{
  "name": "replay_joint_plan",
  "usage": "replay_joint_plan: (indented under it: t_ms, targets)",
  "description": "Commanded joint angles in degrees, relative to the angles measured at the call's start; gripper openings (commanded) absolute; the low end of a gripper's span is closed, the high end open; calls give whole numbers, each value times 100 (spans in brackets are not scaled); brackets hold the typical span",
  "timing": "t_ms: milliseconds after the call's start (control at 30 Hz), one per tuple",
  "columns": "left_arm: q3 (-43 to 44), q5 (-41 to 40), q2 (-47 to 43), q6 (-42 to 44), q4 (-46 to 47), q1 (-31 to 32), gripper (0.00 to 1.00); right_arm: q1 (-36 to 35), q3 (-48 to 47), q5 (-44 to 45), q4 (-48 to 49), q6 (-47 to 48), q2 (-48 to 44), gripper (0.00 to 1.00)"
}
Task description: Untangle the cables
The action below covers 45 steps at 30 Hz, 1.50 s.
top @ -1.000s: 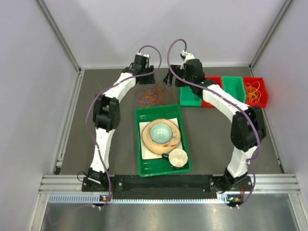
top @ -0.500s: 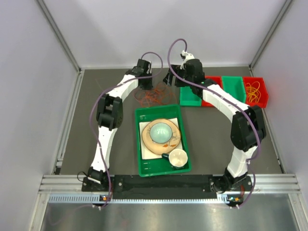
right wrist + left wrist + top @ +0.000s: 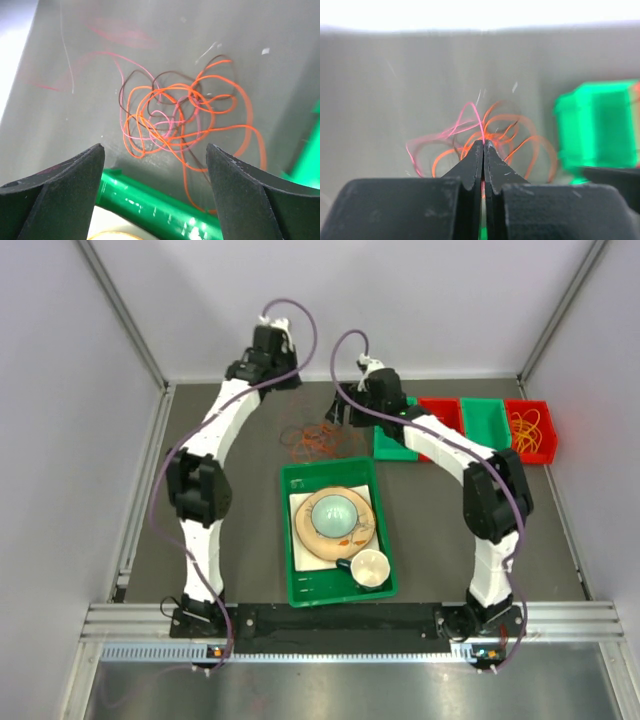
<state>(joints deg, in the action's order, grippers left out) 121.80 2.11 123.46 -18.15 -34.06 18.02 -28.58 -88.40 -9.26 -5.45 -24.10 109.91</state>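
A loose tangle of orange, pink and dark cables (image 3: 312, 438) lies on the grey table behind the green tray. My left gripper (image 3: 268, 375) is raised near the back wall. In the left wrist view its jaws (image 3: 483, 143) are shut on a thin pink cable (image 3: 470, 109) that runs down into the blurred tangle (image 3: 512, 140). My right gripper (image 3: 340, 412) hovers just right of the tangle. In the right wrist view it stands wide open (image 3: 155, 147) over the tangle (image 3: 175, 120), with nothing between its fingers. A pink strand (image 3: 107, 53) leads off to the upper left.
A green tray (image 3: 292, 540) holds a plate, a bowl and a cup in front of the tangle; its rim (image 3: 150, 206) shows under my right gripper. Green (image 3: 392, 443) and red (image 3: 440, 408) bins line the right back, one (image 3: 530, 430) with orange loops.
My left gripper has shut on the pink cable and drawn back and up toward the far wall, pulling the strand out. My right gripper has shifted slightly left and stays open.
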Motion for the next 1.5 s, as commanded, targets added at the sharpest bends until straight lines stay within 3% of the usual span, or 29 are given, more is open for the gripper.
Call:
replay_joint_plan:
  t_ms: [0, 300, 567, 600, 633, 700, 833, 900, 1000, 1033, 1100, 1300, 1467]
  targets:
    - [116, 131, -1209, -223, 453, -290, 0, -314, -748, -50, -78, 63, 662, 82]
    - [1091, 816, -1597, -637, 506, -712, 0, -561, -1627, -15, -509, 151, 1691, 78]
    - [1232, 984, -1623, -821, 541, -835, 0, -702, -2147, -6, -852, 230, 2298, 56]
    - [1250, 993, -1641, -821, 550, -861, 0, -693, -2129, -15, -843, 221, 2324, 51]
    - [1293, 1028, -1667, -839, 550, -896, 0, -702, -2103, -23, -835, 204, 2325, 41]
    - [1399, 1081, -1685, -900, 550, -1054, 0, -702, -2076, 11, -834, 212, 2316, 35]
    - [1417, 1292, -1825, -1041, 655, -1283, 0, -693, -2155, 47, -905, 291, 2342, 51]
    - [1399, 1406, -1843, -1120, 690, -1345, 0, -719, -2269, 56, -984, 379, 2403, 51]
    - [1364, 1450, -1896, -1173, 752, -1354, 0, -789, -2488, 126, -1168, 502, 2597, 39]
    - [1364, 1433, -1904, -1173, 761, -1363, 0, -781, -2576, 143, -1264, 520, 2641, 17]
    - [1364, 1450, -1939, -1191, 796, -1433, 0, -781, -2577, 178, -1257, 503, 2659, 0]
    - [1487, 1477, -2115, -1252, 875, -1758, 0, -772, -2612, 372, -1230, 634, 2273, 0]
    - [1329, 1538, -2265, -1269, 857, -2390, 0, -755, -2489, 354, -923, 643, 1473, 0]
